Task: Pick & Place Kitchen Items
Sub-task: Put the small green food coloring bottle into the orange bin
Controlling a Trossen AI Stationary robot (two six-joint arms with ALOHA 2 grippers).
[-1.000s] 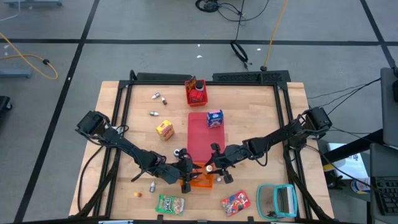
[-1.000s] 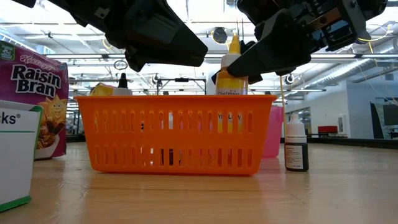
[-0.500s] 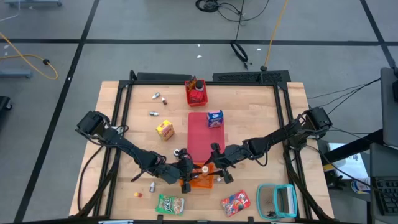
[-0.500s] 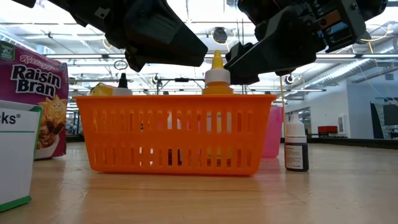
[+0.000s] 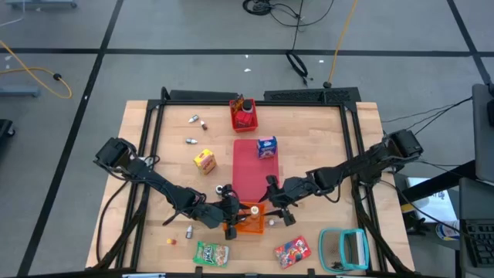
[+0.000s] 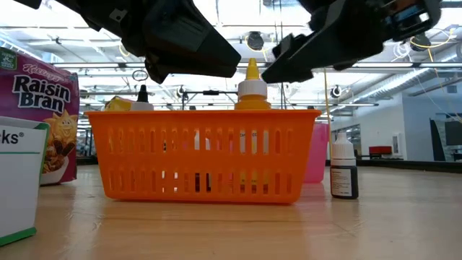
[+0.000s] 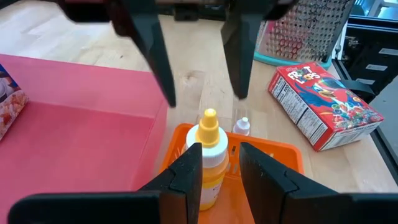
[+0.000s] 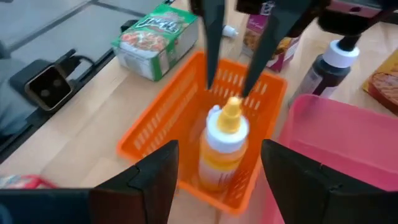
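Near the front edge of the wooden table [image 5: 162, 158], a small orange slatted plastic basket [image 5: 250, 218] held a yellow squeeze bottle with a white collar and yellow nozzle [image 6: 250, 88], standing upright inside it with only its top clear of the rim. The right gripper [image 5: 283, 215] hung just beside and above the basket, its fingers spread apart on either side of the bottle and touching nothing. The left gripper [image 5: 231, 222] sat over the basket's other end; its fingers [image 7: 186, 171] stood a narrow gap apart, seemingly with nothing between them, though the bottle behind them made this hard to judge. A pink-red bin with raised walls stood touching the basket's far side. A small dark dropper bottle with a white cap [image 6: 344, 171] stood just beside the basket. A purple raisin bran carton [image 6: 40, 108] stood near it, and a red fruit-cereal box [image 5: 292, 250] and a green snack packet [image 5: 211, 253] lay at the table's front.
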